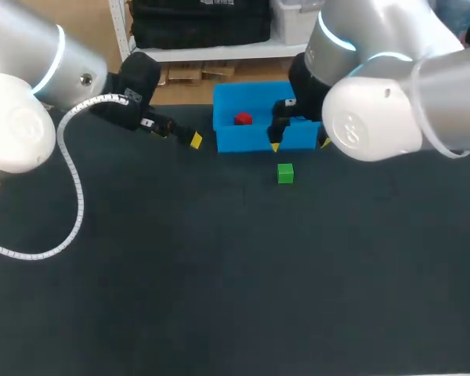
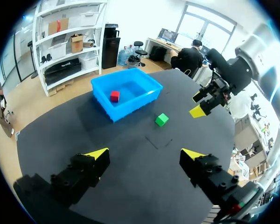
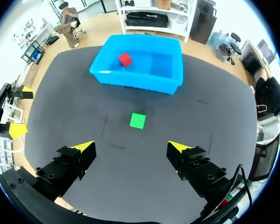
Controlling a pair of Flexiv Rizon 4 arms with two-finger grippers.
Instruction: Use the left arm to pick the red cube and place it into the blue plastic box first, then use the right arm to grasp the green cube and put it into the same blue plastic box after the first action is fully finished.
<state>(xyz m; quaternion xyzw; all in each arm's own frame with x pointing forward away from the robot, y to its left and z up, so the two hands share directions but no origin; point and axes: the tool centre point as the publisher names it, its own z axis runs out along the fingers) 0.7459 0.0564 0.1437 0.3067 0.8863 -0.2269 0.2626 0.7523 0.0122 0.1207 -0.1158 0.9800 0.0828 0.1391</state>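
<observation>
L gripper [image 2: 145, 152], R gripper [image 3: 131, 145] apart, empty; small red cube [image 1: 243, 119] in blue plastic box [image 1: 243, 139]. Risk: R finger shoves small green cube [image 1: 285, 173] off-centre.

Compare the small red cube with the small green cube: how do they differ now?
The small red cube lies inside the blue plastic box; the small green cube sits on the dark table, just outside the box. Colour differs: red against green. Both look alike in size, and neither is gripped.
</observation>
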